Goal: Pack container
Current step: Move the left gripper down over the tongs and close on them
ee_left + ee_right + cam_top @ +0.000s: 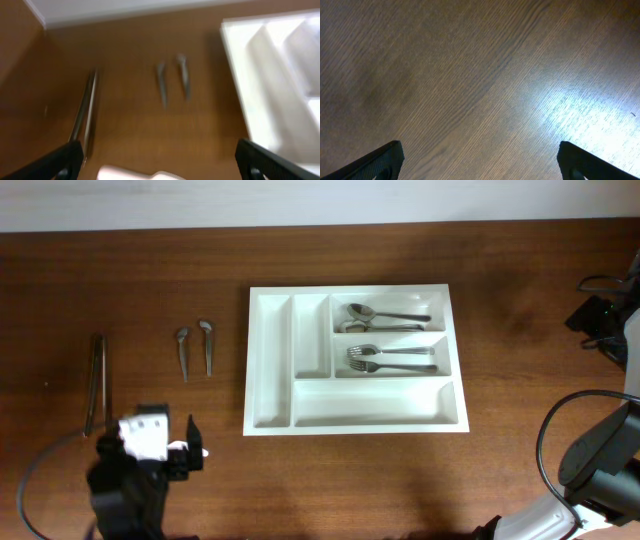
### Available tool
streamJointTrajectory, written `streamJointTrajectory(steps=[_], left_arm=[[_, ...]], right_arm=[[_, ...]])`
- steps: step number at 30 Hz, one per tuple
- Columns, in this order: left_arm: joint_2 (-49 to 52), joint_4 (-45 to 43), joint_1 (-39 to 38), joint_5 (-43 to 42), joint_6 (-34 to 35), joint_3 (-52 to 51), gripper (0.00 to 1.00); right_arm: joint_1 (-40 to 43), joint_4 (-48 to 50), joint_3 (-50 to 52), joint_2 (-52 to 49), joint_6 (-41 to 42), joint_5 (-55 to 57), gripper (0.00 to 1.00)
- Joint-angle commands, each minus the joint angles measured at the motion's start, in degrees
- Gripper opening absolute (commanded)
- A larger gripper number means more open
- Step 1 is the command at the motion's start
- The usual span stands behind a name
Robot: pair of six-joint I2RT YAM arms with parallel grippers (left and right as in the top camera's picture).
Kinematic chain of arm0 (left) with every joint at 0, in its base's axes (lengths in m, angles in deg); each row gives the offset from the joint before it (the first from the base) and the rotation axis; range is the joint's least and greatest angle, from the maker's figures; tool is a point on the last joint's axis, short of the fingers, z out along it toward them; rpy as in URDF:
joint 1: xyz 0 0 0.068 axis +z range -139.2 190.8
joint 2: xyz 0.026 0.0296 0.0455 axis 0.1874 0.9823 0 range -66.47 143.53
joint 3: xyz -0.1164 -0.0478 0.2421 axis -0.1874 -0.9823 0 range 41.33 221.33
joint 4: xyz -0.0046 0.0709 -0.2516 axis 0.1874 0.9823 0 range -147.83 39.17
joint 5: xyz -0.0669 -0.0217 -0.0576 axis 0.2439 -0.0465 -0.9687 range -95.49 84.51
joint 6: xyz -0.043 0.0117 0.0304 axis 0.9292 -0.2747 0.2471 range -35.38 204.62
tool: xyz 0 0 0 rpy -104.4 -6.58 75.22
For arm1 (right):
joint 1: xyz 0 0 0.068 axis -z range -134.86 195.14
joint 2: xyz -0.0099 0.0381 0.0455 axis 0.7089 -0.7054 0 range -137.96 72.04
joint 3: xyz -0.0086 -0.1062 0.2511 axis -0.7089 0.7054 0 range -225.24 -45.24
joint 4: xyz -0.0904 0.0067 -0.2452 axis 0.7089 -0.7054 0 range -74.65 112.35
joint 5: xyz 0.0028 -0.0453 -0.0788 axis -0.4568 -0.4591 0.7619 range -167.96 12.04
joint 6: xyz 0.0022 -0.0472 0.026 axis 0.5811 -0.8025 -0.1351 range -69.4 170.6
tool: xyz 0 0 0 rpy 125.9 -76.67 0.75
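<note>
table (520, 300) | left end effector (159, 152) spread, empty | right end effector (480, 155) spread, empty

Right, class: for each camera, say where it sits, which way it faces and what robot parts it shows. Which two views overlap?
Overhead: fixed above the table, looking straight down at tray and loose cutlery; left arm and right arm at bottom edge.
Left wrist: on the left arm, angled down at that cutlery and the tray's corner; left gripper open.
Right wrist: on the right arm, facing only table wood; right gripper open.
Shared: overhead and left wrist both show tray and cutlery.
</note>
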Motion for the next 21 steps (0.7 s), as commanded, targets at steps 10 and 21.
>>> streamJointTrajectory(steps=[10, 21], left_arm=[[43.4, 10.1, 4.7, 0.3, -2.0, 34.5, 0.99], [72.3, 19.3, 15.6, 1.4, -1.7, 50.1, 0.99]], right_arm=[[-0.1, 0.0, -1.0, -0.2, 0.1, -0.1, 0.99], [-0.1, 0.0, -1.0, -0.2, 0.1, 0.0, 0.99]])
